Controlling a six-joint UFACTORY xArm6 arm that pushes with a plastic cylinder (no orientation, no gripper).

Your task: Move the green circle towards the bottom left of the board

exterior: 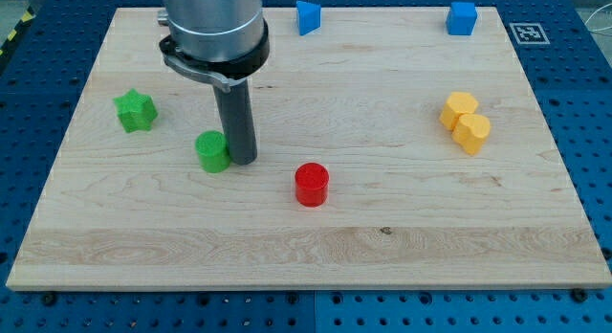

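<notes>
The green circle [212, 151] is a short green cylinder lying left of the board's middle. My tip [243, 161] stands right against its right side, touching or nearly touching it. The dark rod rises from there to the grey arm housing at the view's top. The wooden board [306, 247] fills most of the view, and its bottom left corner is well below and left of the green circle.
A green star [135, 111] lies left of the green circle. A red cylinder [312, 184] lies to the lower right of my tip. Two yellow blocks [465, 122] touch at the right. A blue triangle-like block [307, 17] and a blue cube [461, 18] sit at the top edge.
</notes>
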